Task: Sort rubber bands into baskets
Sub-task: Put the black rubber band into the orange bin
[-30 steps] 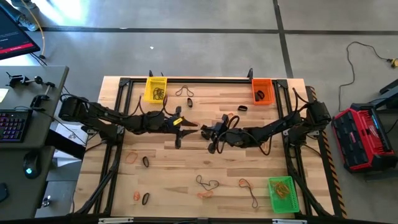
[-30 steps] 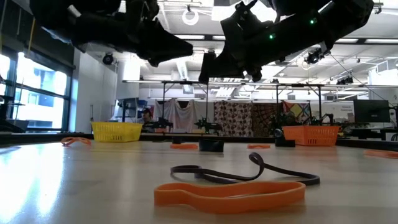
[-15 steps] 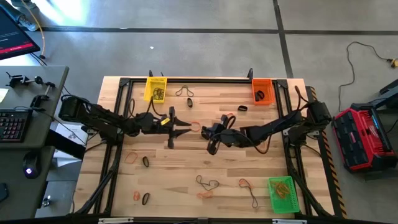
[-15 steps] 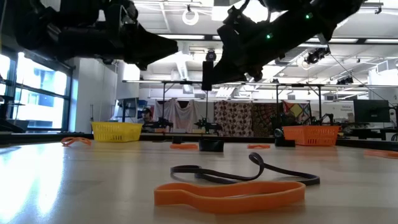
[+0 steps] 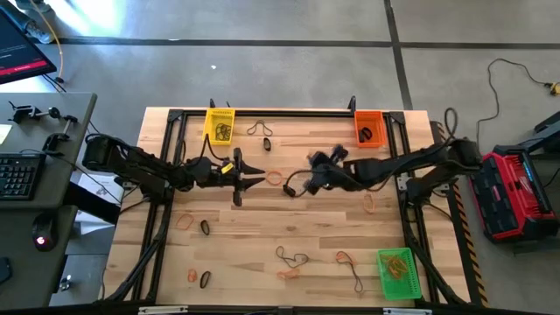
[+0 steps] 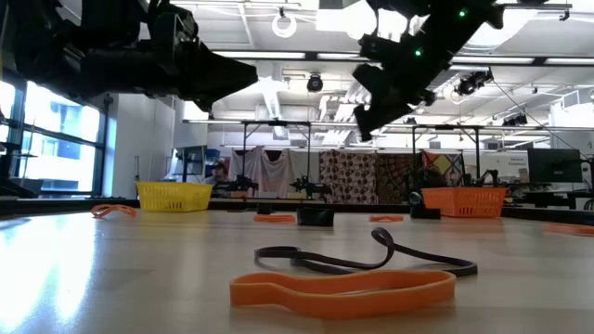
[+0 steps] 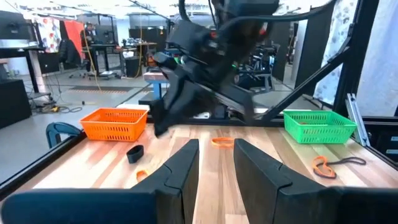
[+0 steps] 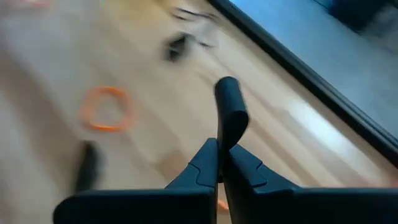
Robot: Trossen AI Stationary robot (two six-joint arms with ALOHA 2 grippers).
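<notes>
Jaws above wooden table [image 5: 262, 229]

The pale butcher-block wooden worktop [image 5: 262, 227] shows a smooth, lightly sheened plank grain, framed by matt black metal rails [image 5: 289, 111]. On it stand a yellow plastic mesh basket [image 5: 219, 125], an orange plastic mesh basket [image 5: 368, 128] and a green plastic mesh basket [image 5: 396, 273], all slightly glossy, while the thin orange rubber band [image 6: 343, 287] and the black rubber band [image 6: 362, 261] look smooth and dull. The left pincer [image 7: 216, 163] has matt black plastic-looking fingers [image 7: 180, 171], as does the right pincer [image 8: 221, 163].
</notes>
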